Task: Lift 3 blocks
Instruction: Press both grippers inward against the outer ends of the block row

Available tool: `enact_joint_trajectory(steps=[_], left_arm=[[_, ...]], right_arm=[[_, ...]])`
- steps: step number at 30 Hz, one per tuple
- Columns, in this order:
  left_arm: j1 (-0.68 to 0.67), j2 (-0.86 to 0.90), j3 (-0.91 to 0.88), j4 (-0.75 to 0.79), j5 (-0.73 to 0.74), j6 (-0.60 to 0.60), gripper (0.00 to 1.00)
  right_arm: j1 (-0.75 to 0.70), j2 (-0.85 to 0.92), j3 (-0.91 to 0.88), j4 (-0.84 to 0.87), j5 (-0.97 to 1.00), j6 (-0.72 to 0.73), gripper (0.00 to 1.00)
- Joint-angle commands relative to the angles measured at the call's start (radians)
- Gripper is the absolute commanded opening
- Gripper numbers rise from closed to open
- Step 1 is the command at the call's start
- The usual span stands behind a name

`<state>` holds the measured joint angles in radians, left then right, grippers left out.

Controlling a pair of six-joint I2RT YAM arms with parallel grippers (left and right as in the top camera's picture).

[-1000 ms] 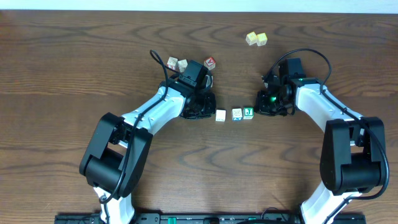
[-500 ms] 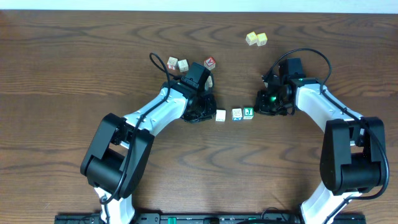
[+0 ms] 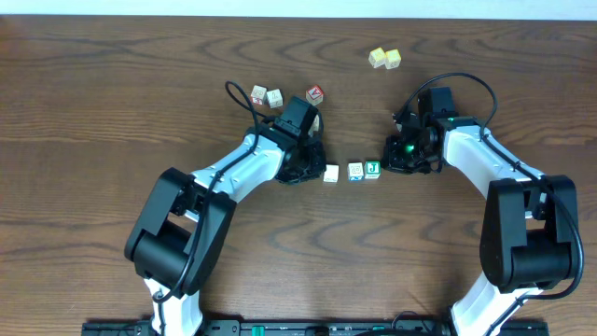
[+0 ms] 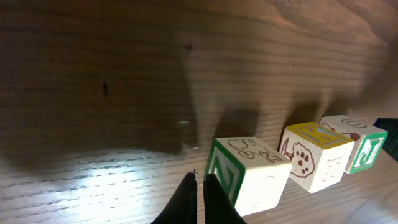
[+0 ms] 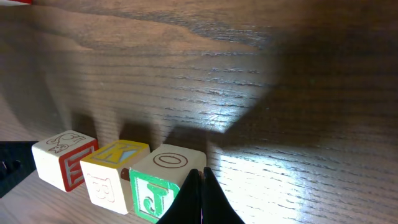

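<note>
Here L gripper (image 4: 200, 185), R gripper (image 5: 199, 179) shut; blocks (image 3: 354, 171) between.

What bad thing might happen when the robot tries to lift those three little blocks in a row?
If the shut left gripper and shut right gripper squeeze the row from its ends, the whitish yellow-sided middle cube may pop out and drop. The nearly plain white cube seems slightly apart from it, so it might twist. The narrow tip may slip off the green-faced J cube.
</note>
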<state>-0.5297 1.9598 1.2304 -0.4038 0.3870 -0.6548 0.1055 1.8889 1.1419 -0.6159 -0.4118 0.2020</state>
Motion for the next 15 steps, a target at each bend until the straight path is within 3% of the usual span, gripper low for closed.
enact_joint_trajectory(steps=[1, 15], left_arm=[[-0.006, 0.016, -0.008, 0.015, 0.005, -0.003, 0.07], [-0.017, 0.039, -0.008, 0.040, 0.006, -0.039, 0.07]], right_arm=[[0.008, -0.003, 0.000, -0.003, -0.005, 0.011, 0.01], [0.040, -0.003, 0.000, -0.005, -0.005, 0.011, 0.01]])
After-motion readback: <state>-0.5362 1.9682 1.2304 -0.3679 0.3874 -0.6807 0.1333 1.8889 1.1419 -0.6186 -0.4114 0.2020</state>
